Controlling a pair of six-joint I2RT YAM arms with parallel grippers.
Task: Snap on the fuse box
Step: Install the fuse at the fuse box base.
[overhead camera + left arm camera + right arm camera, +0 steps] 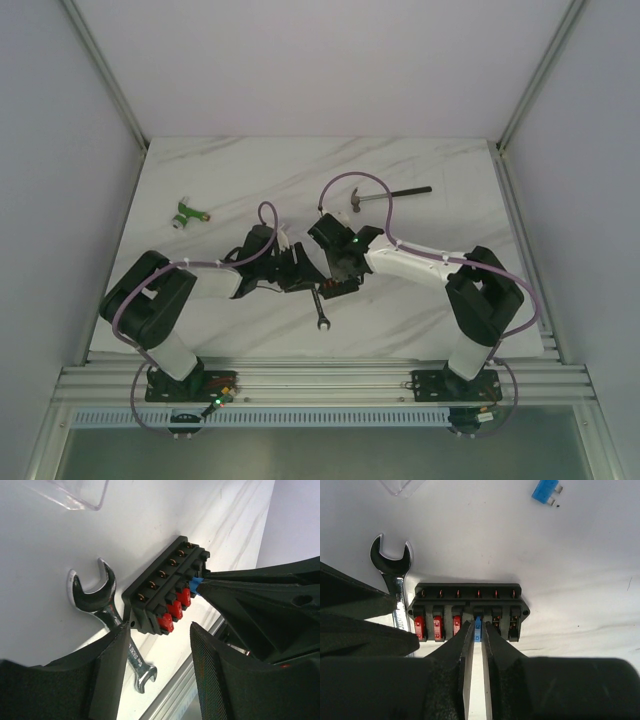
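Observation:
The black fuse box [467, 602] lies on the white table with three red fuses in its left slots; it also shows in the left wrist view [165, 592] and the top view [338, 288]. My right gripper [478, 631] is shut on a small blue fuse [478, 625] that stands in the fourth slot. My left gripper [160, 650] is open, its jaws just short of the box's red-fuse end, the left finger [107, 675] close to a box corner. A corner of the clear cover [70, 492] lies beyond the box, also in the right wrist view [402, 486].
A steel wrench [100, 600] lies beside and partly under the box's left end. A loose blue fuse [545, 491] lies beyond the box. A hammer [385, 197] lies at the back, a green-and-white connector [187, 213] at the left. The table's metal front rail [320, 380] is near.

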